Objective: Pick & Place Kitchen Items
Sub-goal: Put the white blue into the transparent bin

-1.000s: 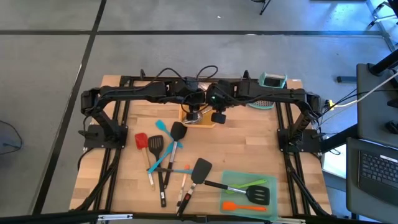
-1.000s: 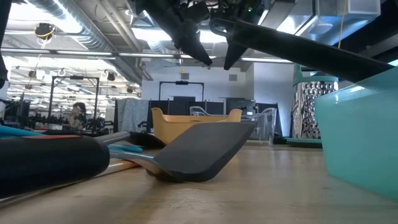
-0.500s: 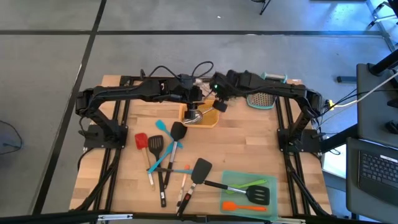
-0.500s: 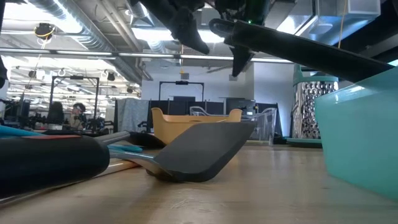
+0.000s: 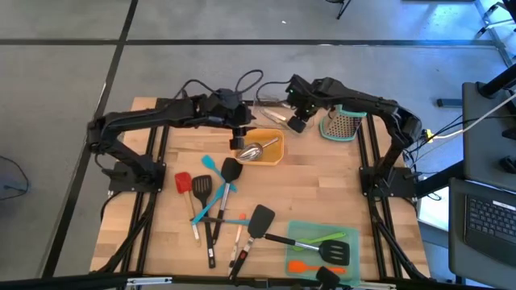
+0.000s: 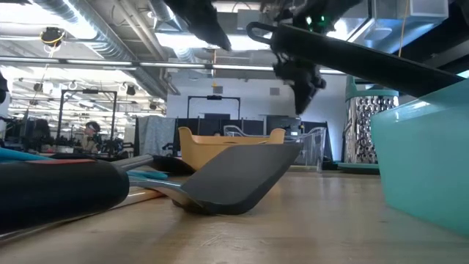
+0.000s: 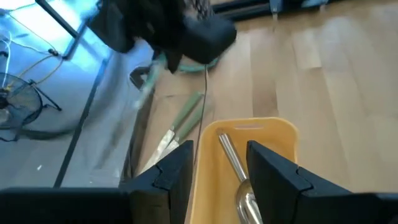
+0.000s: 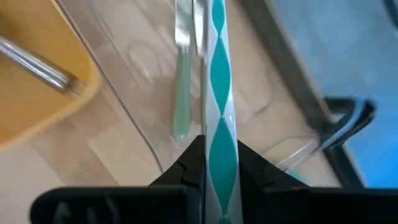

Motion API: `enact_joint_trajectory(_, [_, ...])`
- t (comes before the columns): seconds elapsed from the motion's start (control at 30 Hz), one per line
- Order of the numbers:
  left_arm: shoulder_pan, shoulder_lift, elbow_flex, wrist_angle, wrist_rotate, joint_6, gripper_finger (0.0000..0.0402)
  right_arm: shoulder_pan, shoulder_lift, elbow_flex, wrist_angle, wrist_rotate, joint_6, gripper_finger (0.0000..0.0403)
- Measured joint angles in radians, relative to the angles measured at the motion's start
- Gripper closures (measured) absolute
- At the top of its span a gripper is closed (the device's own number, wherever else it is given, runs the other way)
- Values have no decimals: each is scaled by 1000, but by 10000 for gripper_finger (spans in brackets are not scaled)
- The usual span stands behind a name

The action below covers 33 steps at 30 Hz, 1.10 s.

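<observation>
Freshly delivered into the orange tray (image 5: 274, 158): steel scoop (image 5: 251, 151). Pulling back above the tray, left tool (image 5: 239, 141) parted, empty. Swung beyond the tray, right tool (image 5: 296, 123) clamped on teal-and-white utensil (image 8: 217, 93), next for placing.

No text, label, brand, number or sign can be read in any view — not on the utensils, the trays or the surface — and the far room's fixtures are too small to make out.

What we cannot make out

The steel scoop (image 7: 239, 186) runs off our left wrist picture's edge; the teal-patterned strip (image 8: 217, 99) blurs, so we cannot identify it.
</observation>
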State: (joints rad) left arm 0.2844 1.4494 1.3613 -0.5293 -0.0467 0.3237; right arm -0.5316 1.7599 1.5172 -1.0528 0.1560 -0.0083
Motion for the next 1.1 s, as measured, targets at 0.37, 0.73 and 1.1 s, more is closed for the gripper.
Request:
enact_joint_trajectory(0.37, [0,-123,0,-25,15,-43,258,-40,0,-207,195,-52,-31,361])
enact_joint_trajectory(0.73, [-43,-183,0,-20,115,-102,258,-80,48,-206,276,-115,-32,361])
enact_joint_trajectory(1.1, [-179,-185,0,-22,141,-120,258,-82,186,-200,275,-44,-104,361])
